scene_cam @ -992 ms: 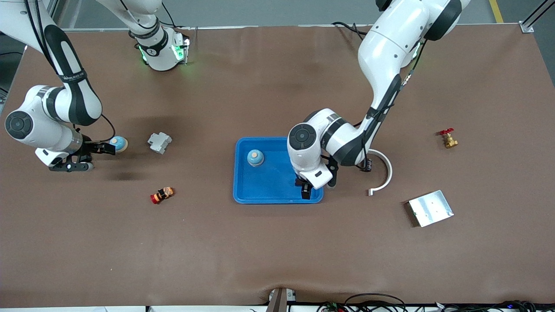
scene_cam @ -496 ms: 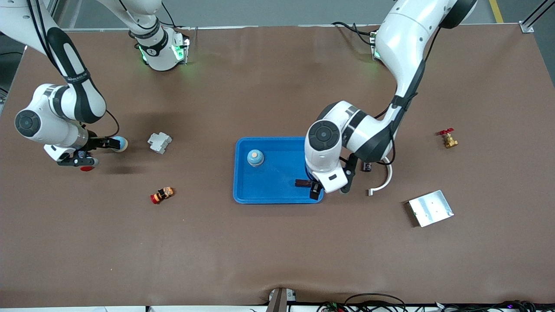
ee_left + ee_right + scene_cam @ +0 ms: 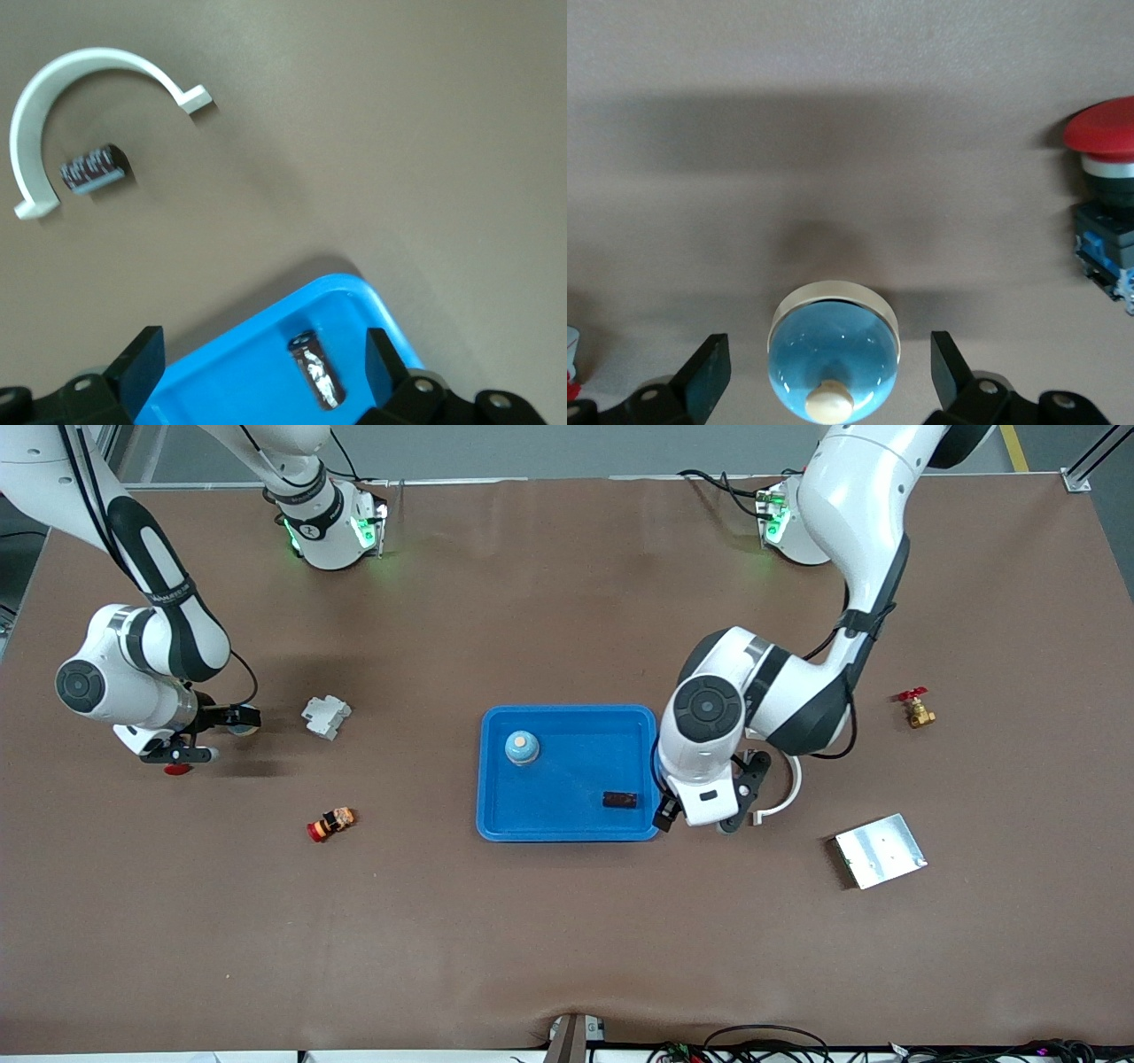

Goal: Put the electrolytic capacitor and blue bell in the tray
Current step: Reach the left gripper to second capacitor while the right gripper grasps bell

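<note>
Front view first: we see the blue tray point(image 3: 567, 772) near the middle of the table, with a blue bell point(image 3: 522, 747) standing in its half toward the right arm's end and a dark electrolytic capacitor point(image 3: 619, 800) lying in it close to the rim toward the left arm's end. Our left gripper point(image 3: 700, 815) hangs just off that rim, over the table between the tray and a white curved bracket point(image 3: 783, 784). A silver metal plate point(image 3: 881, 850) lies nearer the camera toward the left arm's end, and a brass valve with a red handle point(image 3: 915, 708) sits well apart from it. Our right gripper point(image 3: 205, 731) is low at the right arm's end, around a second blue bell point(image 3: 239, 722), with a white block point(image 3: 325, 716) beside it and a red and orange part point(image 3: 331, 824) nearer the camera. Left wrist view: we see both fingers point(image 3: 137, 363) spread wide with nothing between them, the capacitor point(image 3: 316, 379) lying in the tray corner point(image 3: 372, 301), and another dark capacitor point(image 3: 91, 168) inside the bracket's curve point(image 3: 66, 84). Right wrist view: our fingers point(image 3: 709, 376) stand apart on either side of the second bell point(image 3: 833, 363) without touching it, and a red-capped push button point(image 3: 1105, 212) stands nearby.
</note>
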